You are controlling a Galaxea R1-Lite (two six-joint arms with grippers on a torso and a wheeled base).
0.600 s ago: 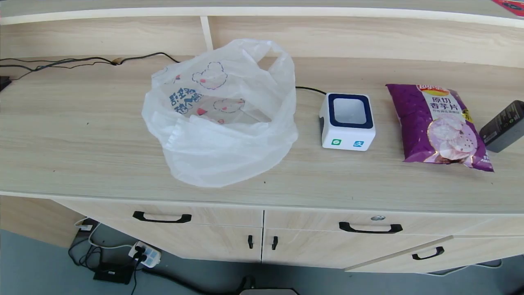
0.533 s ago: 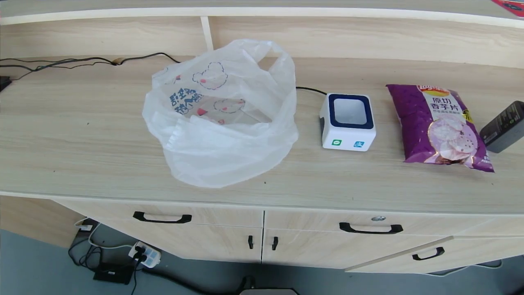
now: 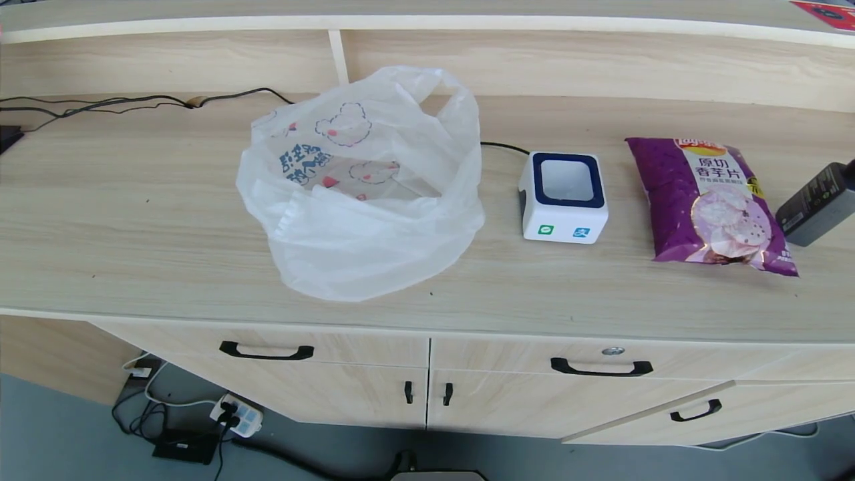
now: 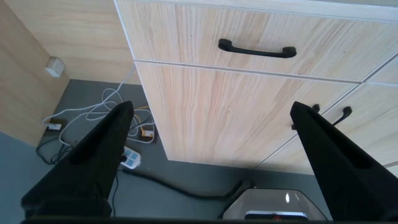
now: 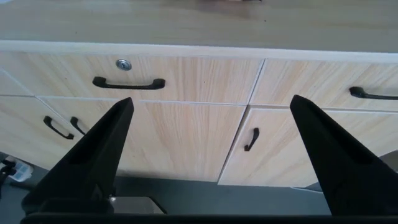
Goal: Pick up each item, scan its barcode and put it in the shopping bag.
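On the counter (image 3: 133,220), a purple chip bag (image 3: 711,204), scanner (image 3: 564,197) and shopping bag (image 3: 364,194) sit apart. The left gripper (image 4: 211,109) and right gripper (image 5: 211,102) both gape wide, empty, facing the drawers (image 4: 186,43).

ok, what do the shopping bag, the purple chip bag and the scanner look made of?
Shopping bag: thin translucent white plastic film; it crumples and its print shows through.
Purple chip bag: glossy printed film, probably foil-lined; puffy, with light glints on it.
Scanner: rigid smooth white plastic box, navy frame round a flat pale window, glass or acrylic, cannot tell.
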